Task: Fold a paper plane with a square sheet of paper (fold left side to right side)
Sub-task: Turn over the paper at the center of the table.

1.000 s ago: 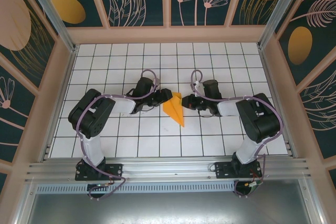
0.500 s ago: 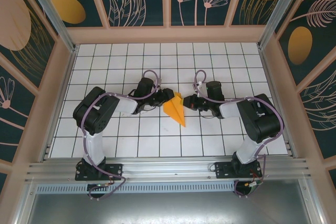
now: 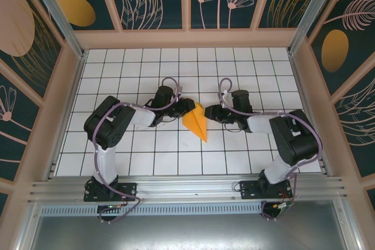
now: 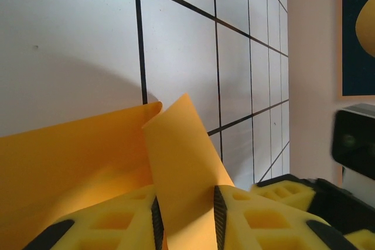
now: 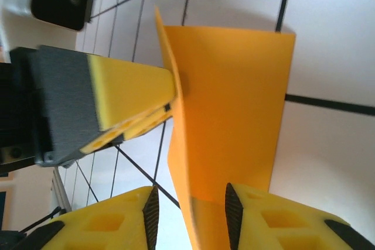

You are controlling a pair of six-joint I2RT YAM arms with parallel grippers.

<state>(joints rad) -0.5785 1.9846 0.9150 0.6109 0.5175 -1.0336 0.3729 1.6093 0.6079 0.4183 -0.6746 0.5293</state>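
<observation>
Top external shows you the paper plane [image 3: 196,122] resting on the tiled table [image 3: 146,156], between both arms. The left gripper [image 3: 187,107] has its fingers close on each side of a raised flap; whether it really pinches, I cannot tell. The right gripper [image 3: 208,113] stands parted around the opposite edge without clamping, probably so that one side is free while the other side guards the fold.

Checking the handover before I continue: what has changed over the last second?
The left arm swung its elbow rightward, and the left gripper edged onto the paper plane; it is now closing on the raised flap. The right arm drifted its elbow outward. The right gripper now has its jaws apart around the paper, apparently having let go. The plane stayed on the same tiles.
</observation>
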